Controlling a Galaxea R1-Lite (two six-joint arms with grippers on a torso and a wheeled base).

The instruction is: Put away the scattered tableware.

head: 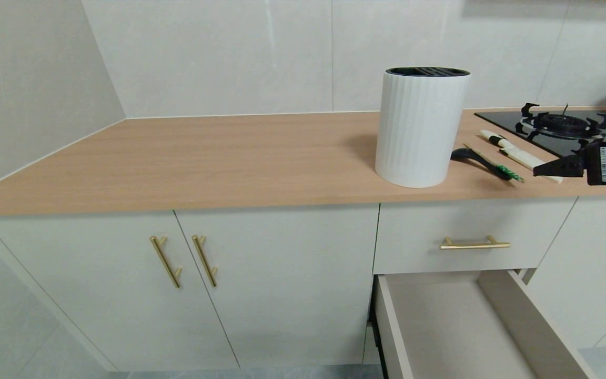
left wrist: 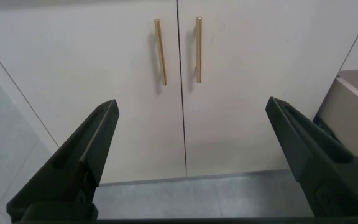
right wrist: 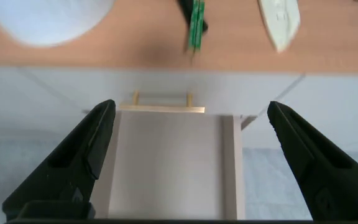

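Tableware all on the right stretch of the wooden countertop (head: 203,163), lying between the tall white ribbed holder (head: 420,129) and the gas hob (head: 561,125). Closest to the holder is a black spoon (head: 466,155), its bowl just beside the holder's base. A pair of chopsticks with green-patterned ends (head: 511,173) lies along it, green ends toward the counter's front edge. Next over, nearer the hob, lies a white utensil with a dark band (head: 518,153), angled the same way. The holder stands upright, with a black slotted top.

Right gripper (right wrist: 190,107) now: fingers spread wide, nothing between them, hanging out in front of the counter edge above the open drawer (head: 390,326). From the head view it sits just off the white utensil's near end. The drawer is pulled out beneath a closed drawer with a gold handle (head: 474,244).

Left gripper (left wrist: 191,104): also spread wide and holding nothing, low down and facing the two cabinet doors, with their gold handles (left wrist: 160,53) side by side ahead of it
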